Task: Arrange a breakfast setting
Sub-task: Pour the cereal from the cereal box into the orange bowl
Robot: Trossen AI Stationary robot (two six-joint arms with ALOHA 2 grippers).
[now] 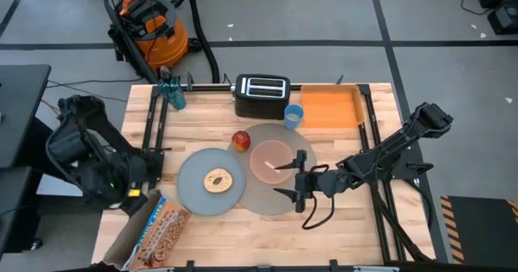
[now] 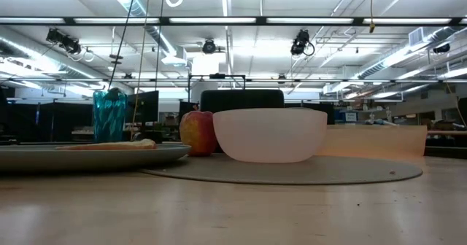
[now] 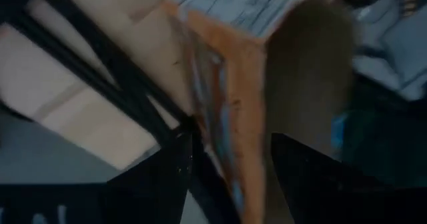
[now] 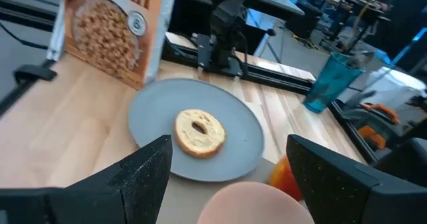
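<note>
At your three o'clock, the right gripper [image 1: 296, 175] is open beside the translucent pink bowl [image 1: 270, 158]; the left gripper's [image 1: 139, 193] jaws are still open around the cereal box's edge.

We're in a lab or workshop: a wooden table [image 1: 340, 223] on grey concrete, an orange shop vacuum [image 1: 150, 25] behind it, strip lights [image 2: 314, 20] and ceiling cameras [image 2: 301, 44] overhead.
</note>
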